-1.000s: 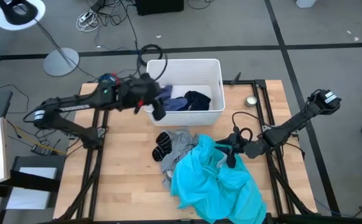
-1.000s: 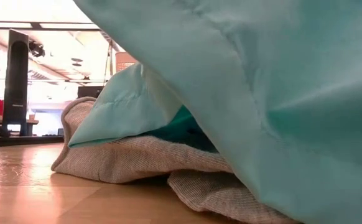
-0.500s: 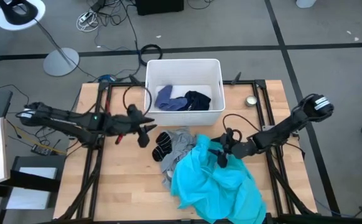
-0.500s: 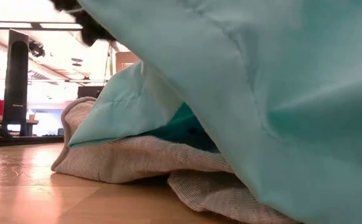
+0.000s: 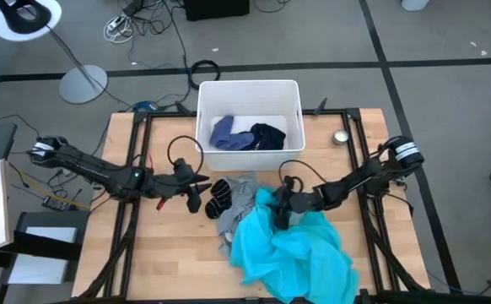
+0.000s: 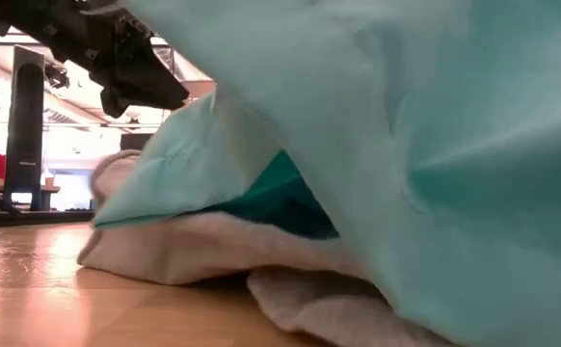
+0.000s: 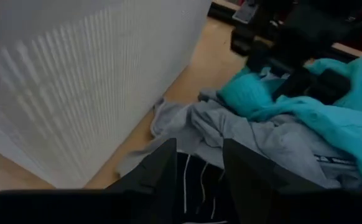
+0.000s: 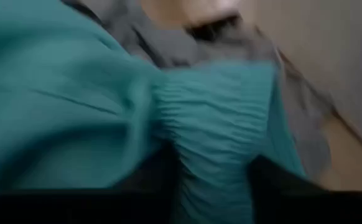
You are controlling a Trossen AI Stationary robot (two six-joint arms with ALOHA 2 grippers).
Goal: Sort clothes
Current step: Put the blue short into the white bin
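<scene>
Wooden table (image 5: 153, 245) at frame centre: turquoise garment (image 5: 292, 253) lower centre over grey shirt (image 5: 244, 196), black socks (image 5: 221, 196) just left. My left gripper (image 5: 193, 196) spread beside the socks; my right gripper (image 5: 281, 218) closing on turquoise cloth.

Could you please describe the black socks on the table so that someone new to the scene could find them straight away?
Start at the white bin at the table's far edge, then come toward the clothes pile in front of it. The black socks lie at the pile's left edge, against the grey shirt, just ahead of the left gripper. They are small and black with pale stripes, unlike the big turquoise garment.
</scene>
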